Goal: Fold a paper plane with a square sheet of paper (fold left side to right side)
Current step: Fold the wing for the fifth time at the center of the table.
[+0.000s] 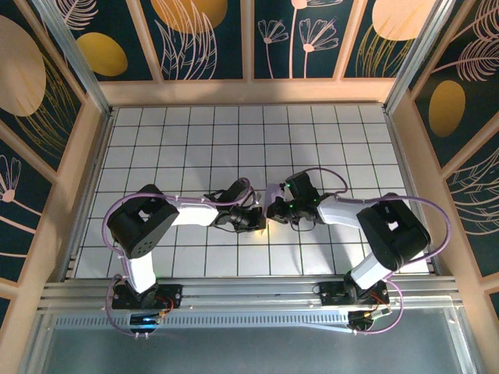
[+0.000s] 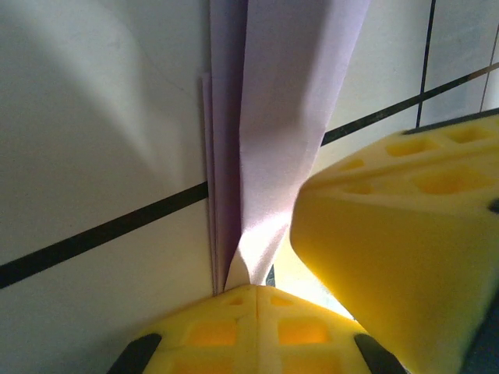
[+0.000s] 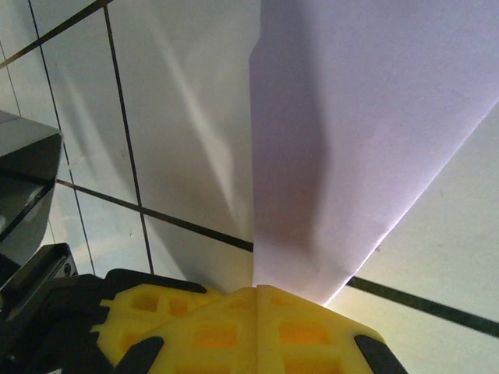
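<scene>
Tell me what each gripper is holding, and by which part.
Both hold the folded lavender paper. The left gripper pinches its narrow near end, where the layers bunch; the right gripper is shut on the near edge beside it.

Plain lavender paper (image 2: 269, 117); yellow fingers (image 3: 234, 331); white desk (image 1: 195, 132) gridded with black lines; dark-blue walls (image 1: 210, 66) patterned with golden flowers.

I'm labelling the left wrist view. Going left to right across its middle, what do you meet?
White tiled table with black grid lines → folded lavender-purple sheet of paper → yellow waffle-textured fingers of the right gripper.
</scene>
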